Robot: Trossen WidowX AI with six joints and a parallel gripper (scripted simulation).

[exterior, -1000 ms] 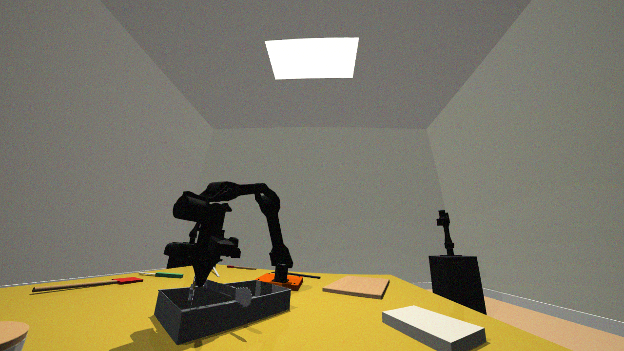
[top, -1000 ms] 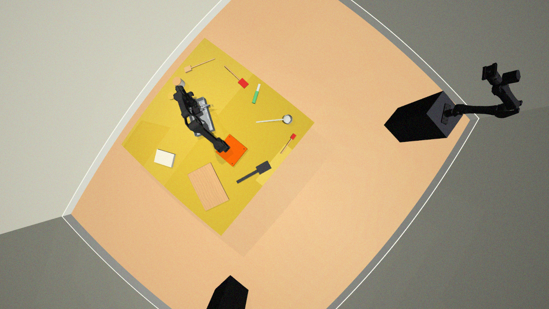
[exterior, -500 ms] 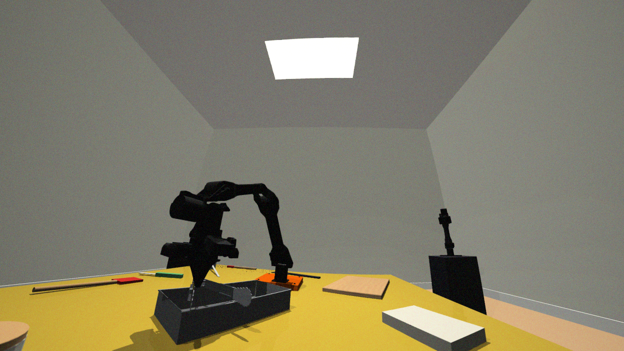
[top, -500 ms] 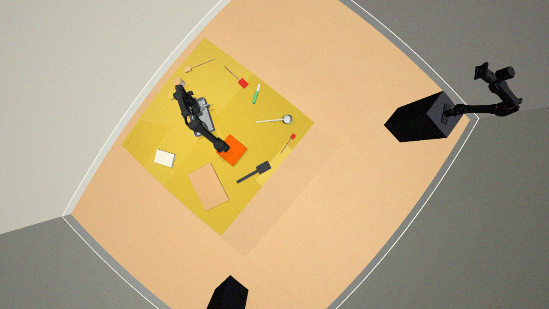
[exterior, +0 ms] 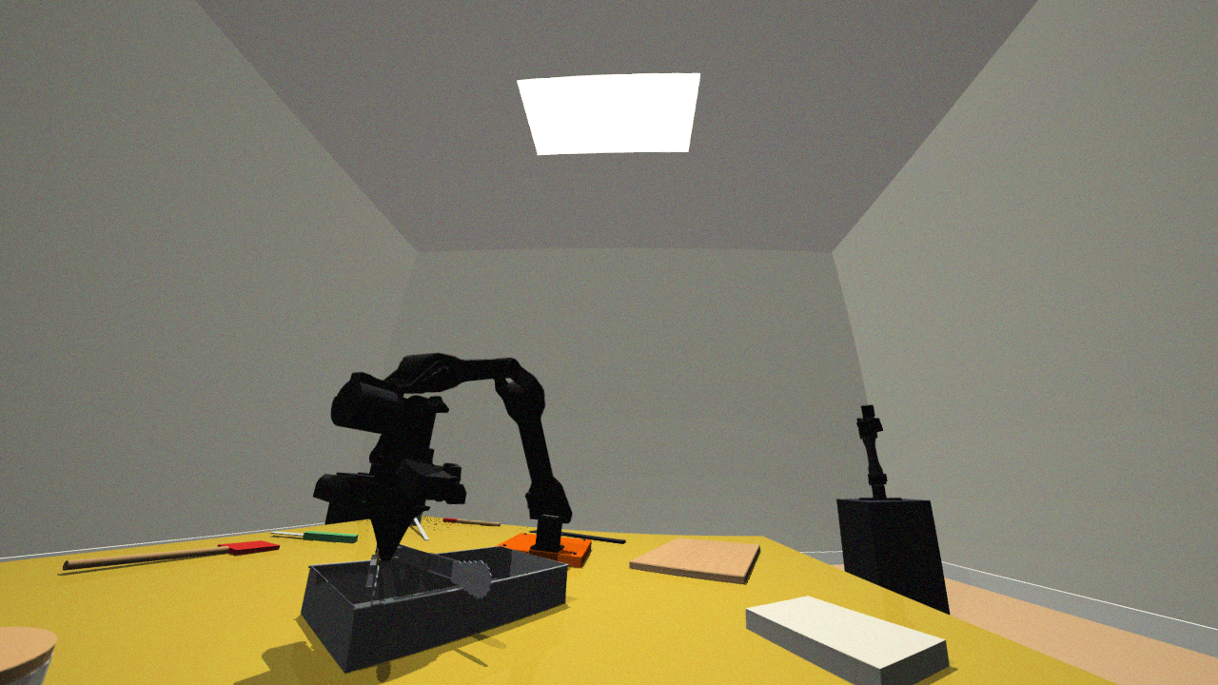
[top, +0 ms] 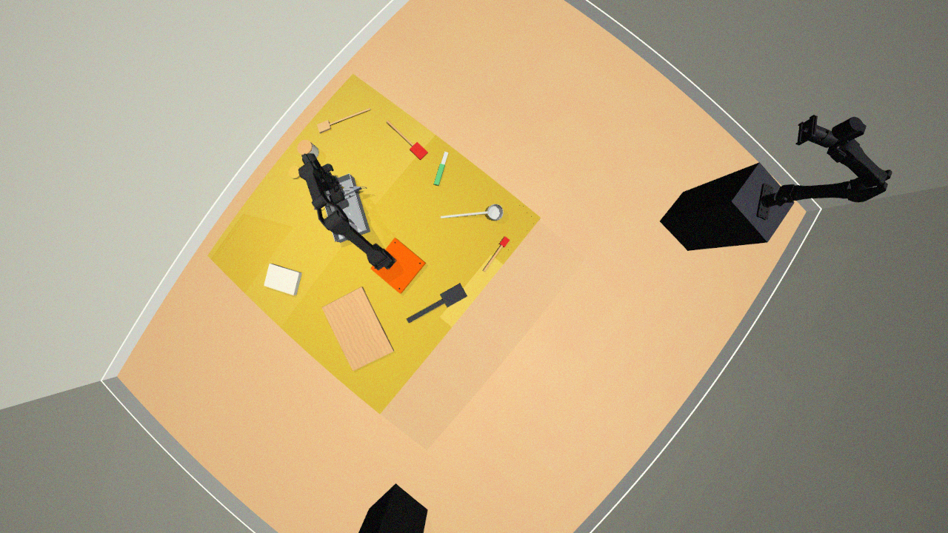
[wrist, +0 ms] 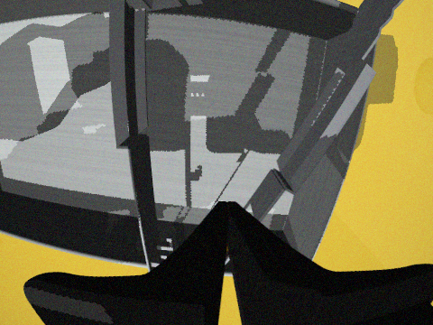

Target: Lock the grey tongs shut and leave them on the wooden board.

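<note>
The grey roasting tin stands on the yellow mat. The grey tongs lie open across it: one arm runs up the left of the wrist view, the other arm slants at the right over the tin's end. A scalloped tip shows at the tin's near wall. My gripper points down over the tin, shut with its fingertips together and nothing visible between them. It hides the part of the tongs where the arms converge. The wooden board has nothing on it.
A white block and the orange base plate stand near the board. A lidded cup is beyond the tin. A red spatula, green-handled tool, ladle and dark spatula lie around.
</note>
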